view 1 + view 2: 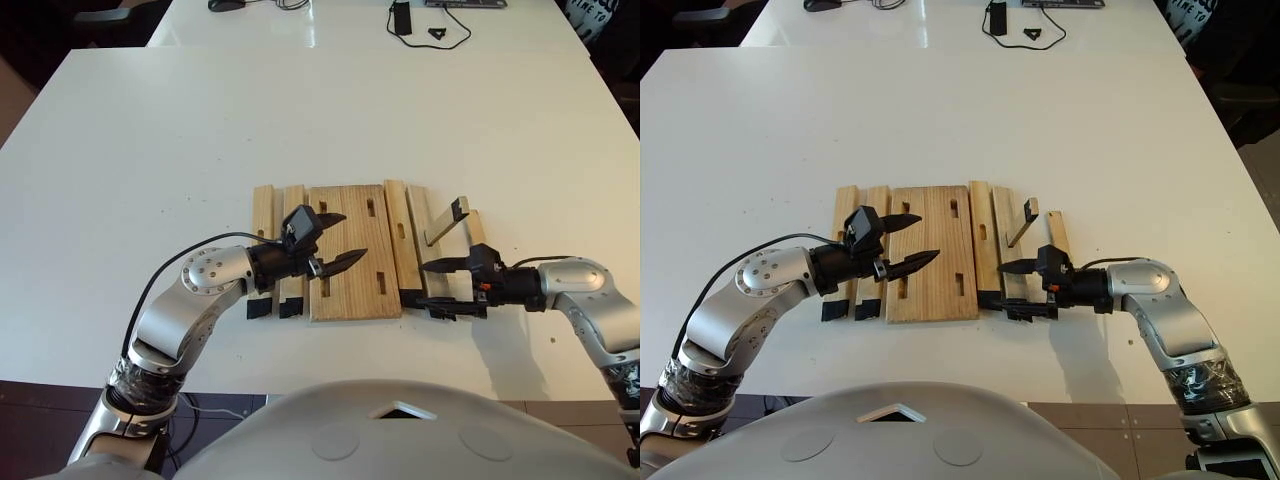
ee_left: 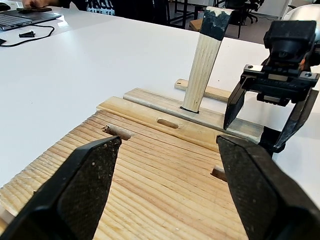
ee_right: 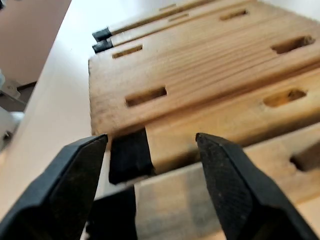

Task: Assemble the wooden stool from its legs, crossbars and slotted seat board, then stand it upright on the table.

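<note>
Your right hand [image 1: 430, 288], open and empty, sits at the near ends of the right legs [image 1: 398, 230], lying near-to-far; your left hand [image 1: 354, 234] gapes empty over the seat board [image 1: 350, 300].

The seat board [image 1: 346, 250] is pale raw wood, matt, with clear grain lines. The legs [image 1: 263, 215] are the same wood, with ends coated in matt black. The table [image 1: 150, 150] is white, smooth and slightly glossy. The fingers [image 2: 90, 180] of the left gripper [image 1: 352, 235] look like matt black plastic.

Stereo overhead; wrist cameras near seat board [image 2: 150, 175]
</note>
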{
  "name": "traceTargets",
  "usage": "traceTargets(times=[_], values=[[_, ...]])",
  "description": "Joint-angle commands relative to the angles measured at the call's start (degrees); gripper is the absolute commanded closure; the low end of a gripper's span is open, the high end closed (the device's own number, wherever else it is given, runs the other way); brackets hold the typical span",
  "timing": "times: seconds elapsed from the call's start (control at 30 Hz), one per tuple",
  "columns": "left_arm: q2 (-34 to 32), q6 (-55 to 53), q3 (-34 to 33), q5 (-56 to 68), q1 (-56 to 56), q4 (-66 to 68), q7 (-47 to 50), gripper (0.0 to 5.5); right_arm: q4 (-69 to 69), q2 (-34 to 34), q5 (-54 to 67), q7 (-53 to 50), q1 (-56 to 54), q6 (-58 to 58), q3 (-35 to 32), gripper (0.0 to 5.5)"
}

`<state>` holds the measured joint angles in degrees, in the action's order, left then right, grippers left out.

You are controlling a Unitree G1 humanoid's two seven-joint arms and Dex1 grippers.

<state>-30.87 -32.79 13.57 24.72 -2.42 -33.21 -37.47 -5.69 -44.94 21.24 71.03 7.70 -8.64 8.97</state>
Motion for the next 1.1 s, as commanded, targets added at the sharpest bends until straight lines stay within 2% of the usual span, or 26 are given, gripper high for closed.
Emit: traceTargets(times=[0.03, 0.3, 0.47, 0.6, 0.7, 0.77, 1.1], values=[[-0.2, 0.2, -0.4, -0.6, 0.1, 0.2, 0.0, 1.96, 5.3, -0.6, -3.6, 0.7, -0.8, 3.6, 0.4, 2.23], [0.0, 0.6, 0.0, -1.0, -0.3, 0.1, 0.3, 1.96, 13.4, -0.7, -6.0, -1.1, -5.5, 8.0, -1.2, 2.23], [0.3, 0.9, 0.3, -1.4, -1.0, -0.3, 0.8, 1.96, 5.0, -0.7, 0.8, -1.4, -4.1, 2.2, -5.2, 2.23], [0.3, 1.0, -0.5, -1.3, -2.2, -1.0, 1.3, 1.96, -1.1, -1.1, 0.1, -7.4, 2.2, 0.5, -10.4, 2.23], [0.0, 1.4, -1.2, -1.6, -3.9, -1.3, 1.8, 1.96, -2.4, 1.4, -2.1, -15.8, 5.1, -1.4, -13.5, 2.23], [0.3, 1.3, -1.6, -1.6, -3.9, -1.3, 2.3, 1.96, -3.2, 3.7, 1.0, -18.3, 5.6, -5.1, -14.6, 2.23], [1.1, 0.7, -1.7, -1.6, -2.3, -0.6, 2.5, 1.96, -2.6, 9.3, -1.4, -25.4, 6.1, -9.6, -11.6, 2.23]])
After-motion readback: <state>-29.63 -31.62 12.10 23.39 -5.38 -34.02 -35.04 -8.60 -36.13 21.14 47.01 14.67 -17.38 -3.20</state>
